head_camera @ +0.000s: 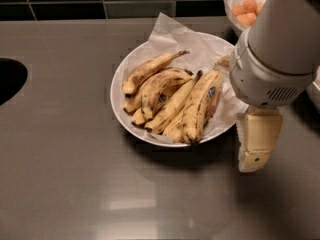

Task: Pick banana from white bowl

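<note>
Grey counter (75,174) bears the white bowl (116,91); its banana (199,108) runs near-to-far just left of the gripper (252,159), which is open.

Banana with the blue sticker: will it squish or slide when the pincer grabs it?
Probably soft: the banana has brown-black edges, so a hard squeeze may bruise it. It leans on other bananas in the white bowl, so neighbours might shift as it lifts. The pincer hangs just right of the bowl.

Gripper (255,156) right of white bowl (116,95); fruit bowl (232,10) behind.
</note>
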